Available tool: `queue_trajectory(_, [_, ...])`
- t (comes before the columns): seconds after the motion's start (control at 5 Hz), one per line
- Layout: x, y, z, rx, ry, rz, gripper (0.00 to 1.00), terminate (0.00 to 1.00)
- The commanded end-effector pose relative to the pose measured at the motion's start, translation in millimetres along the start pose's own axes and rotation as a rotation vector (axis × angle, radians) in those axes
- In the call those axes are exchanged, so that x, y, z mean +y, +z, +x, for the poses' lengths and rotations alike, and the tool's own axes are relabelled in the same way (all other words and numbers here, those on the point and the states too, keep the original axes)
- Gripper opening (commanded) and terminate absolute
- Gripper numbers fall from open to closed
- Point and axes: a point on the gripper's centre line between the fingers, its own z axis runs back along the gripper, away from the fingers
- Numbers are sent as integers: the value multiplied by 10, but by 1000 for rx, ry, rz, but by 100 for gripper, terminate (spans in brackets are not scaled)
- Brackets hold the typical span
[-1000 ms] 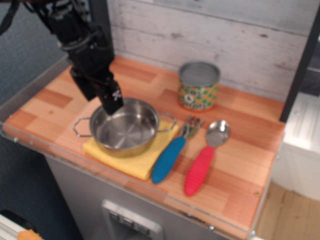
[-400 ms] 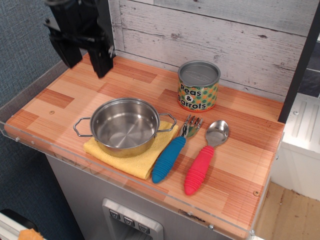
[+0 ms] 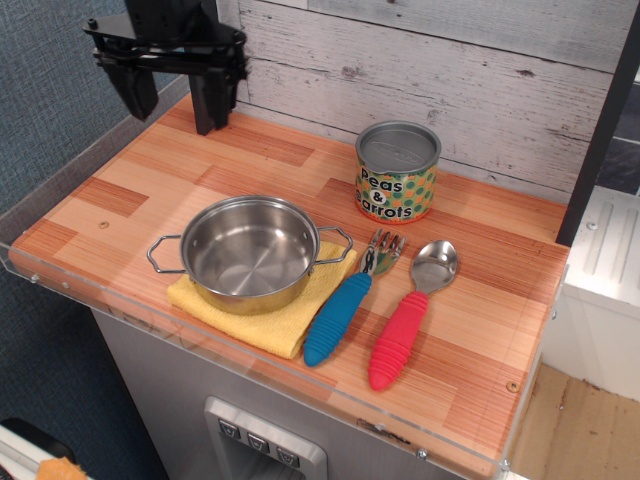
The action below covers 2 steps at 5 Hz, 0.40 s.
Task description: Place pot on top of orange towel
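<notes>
at the far left, high above the back corner of the wooden counter [image 3: 140, 190], the black gripper [image 3: 172, 105] hangs with its two fingers spread wide apart and nothing between them, well apart from the pot. a little to the right and nearer the front edge, the pot [image 3: 250, 253] sits upright on the orange towel [image 3: 272, 320], covering most of it, with one wire handle pointing left and one right. further right lie a fork with a blue handle [image 3: 340, 315], just beside the towel, then a spoon with a red handle [image 3: 402, 335], and behind them stands the "peas & carrots" can [image 3: 398, 172].
</notes>
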Motion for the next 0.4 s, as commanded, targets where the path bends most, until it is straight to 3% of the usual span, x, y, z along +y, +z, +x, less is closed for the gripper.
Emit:
queue_trajectory(0.0, [-179, 290, 82, -34, -16, -52, 100, 0])
queue_trajectory(0.2, [-392, 324, 63, -24, -42, -79, 100, 100])
